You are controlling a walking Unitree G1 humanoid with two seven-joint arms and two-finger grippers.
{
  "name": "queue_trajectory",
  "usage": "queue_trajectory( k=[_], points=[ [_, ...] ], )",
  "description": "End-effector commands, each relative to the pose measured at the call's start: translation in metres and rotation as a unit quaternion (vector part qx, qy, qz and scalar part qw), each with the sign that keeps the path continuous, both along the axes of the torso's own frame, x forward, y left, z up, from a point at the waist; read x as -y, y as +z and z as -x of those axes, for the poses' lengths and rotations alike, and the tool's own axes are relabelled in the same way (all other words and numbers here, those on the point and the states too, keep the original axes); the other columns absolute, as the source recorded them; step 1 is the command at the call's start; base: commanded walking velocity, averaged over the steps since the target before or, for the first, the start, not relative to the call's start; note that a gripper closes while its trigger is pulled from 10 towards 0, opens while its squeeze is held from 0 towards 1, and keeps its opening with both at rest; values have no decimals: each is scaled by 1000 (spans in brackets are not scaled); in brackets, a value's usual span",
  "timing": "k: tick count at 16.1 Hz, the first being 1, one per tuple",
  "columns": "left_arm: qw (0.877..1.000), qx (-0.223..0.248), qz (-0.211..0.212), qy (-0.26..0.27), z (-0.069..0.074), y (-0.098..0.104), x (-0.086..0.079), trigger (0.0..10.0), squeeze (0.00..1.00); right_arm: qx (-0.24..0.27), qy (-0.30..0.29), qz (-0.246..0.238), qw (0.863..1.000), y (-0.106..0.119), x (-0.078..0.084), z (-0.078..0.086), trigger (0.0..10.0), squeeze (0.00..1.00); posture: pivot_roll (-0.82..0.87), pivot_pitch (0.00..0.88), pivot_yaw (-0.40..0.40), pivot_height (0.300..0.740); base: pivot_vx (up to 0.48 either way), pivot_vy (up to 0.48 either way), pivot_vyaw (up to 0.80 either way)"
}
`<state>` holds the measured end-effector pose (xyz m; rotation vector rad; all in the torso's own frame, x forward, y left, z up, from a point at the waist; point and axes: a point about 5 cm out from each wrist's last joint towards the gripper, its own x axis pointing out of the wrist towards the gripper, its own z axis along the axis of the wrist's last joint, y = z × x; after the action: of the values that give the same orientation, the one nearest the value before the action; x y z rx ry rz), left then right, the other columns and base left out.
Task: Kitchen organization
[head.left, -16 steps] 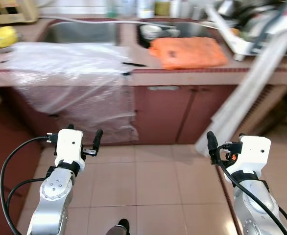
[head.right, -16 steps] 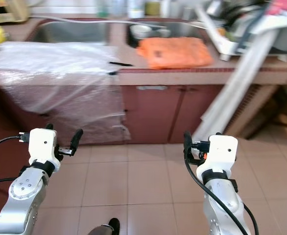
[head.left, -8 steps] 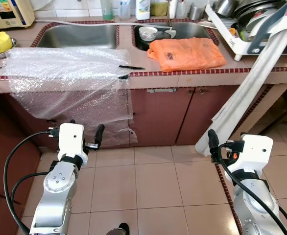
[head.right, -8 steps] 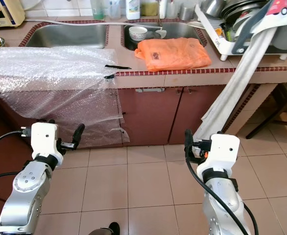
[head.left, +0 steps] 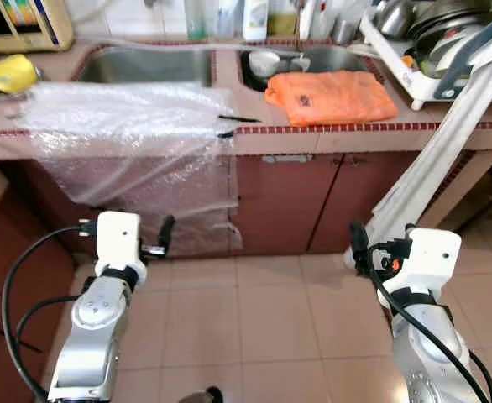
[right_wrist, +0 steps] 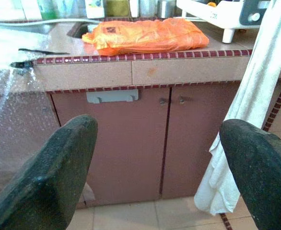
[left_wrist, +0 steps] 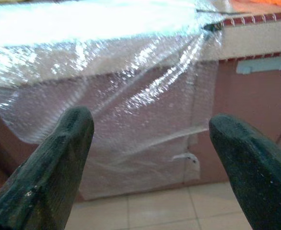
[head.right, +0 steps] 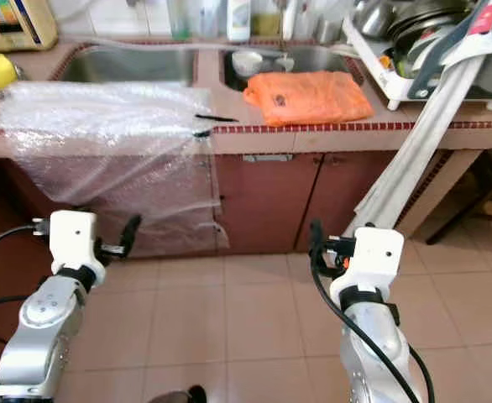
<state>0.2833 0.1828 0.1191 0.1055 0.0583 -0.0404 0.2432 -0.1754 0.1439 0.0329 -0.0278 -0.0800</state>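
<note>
Left gripper (left_wrist: 147, 167) and right gripper (right_wrist: 162, 167) — both held wide apart, nothing gripped, above the tiled floor (head.left: 263, 319) short of the cabinet doors (head.left: 313, 201). Bubble wrap (head.left: 145, 143), draped off the counter edge (head.left: 330, 138), could likely be snagged and dragged down by the left fingers. Beyond: orange bag (head.left: 330, 95) by the sink (head.left: 145, 67), white cloth (head.left: 431, 168) hanging from the dish rack (head.left: 422, 75) — a probable obstruction on the right.

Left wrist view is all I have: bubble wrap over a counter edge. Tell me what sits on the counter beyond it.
Observer: An orange bag lies on the counter, in front of the second sink.
Operator: Report what's at the wrap's other end.
Observer: A yellow object sits by the bubble wrap, beside the first sink.
Operator: Give me the right gripper.
Observer: The right gripper, fingers open, faces the cabinet doors; a white cloth hangs beside them.
</note>
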Motion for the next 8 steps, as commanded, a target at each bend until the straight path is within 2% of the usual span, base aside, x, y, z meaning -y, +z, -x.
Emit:
queue_trajectory(
  k=[1,8],
  points=[
    [1000,-9,1,-6,0,-3,4,10000,0,-3,-12,6,1000,-1,6,2,10000,0,-17,115,-7,740,0,337,0],
    [1000,-15,0,-9,-1,-5,6,10000,0,-1,-21,6,1000,-1,9,3,10000,0,-22,119,-4,740,0,335,0]
  ],
)
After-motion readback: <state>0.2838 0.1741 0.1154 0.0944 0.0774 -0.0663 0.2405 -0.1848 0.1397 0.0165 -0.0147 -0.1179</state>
